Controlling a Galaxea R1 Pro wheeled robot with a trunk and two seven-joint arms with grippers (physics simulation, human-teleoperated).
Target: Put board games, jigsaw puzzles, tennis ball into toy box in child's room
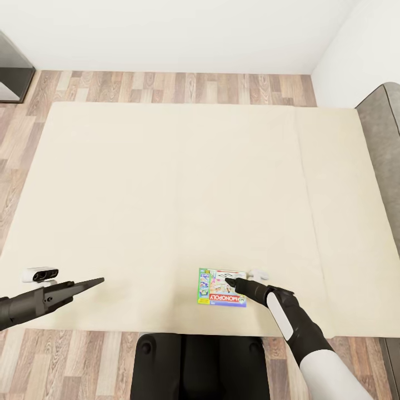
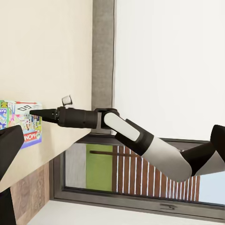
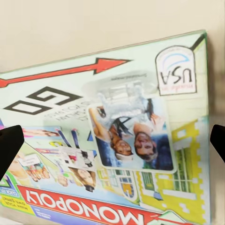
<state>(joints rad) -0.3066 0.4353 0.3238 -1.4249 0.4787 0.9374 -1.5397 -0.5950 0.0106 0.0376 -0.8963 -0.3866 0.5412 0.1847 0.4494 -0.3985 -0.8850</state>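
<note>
Monopoly board game (image 1: 221, 287): flat on bed (image 1: 166, 194), long axis crosswise, title toward robot. Right gripper (image 1: 229, 283) above it, fingers spread, holding nothing. Left gripper (image 1: 99, 281): opening cannot be told.

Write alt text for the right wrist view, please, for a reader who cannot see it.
A Monopoly board game box lies flat on the beige bed cover, seen close from above. Two dark fingertips of the right gripper show at opposite edges, spread wide over the box.
</note>
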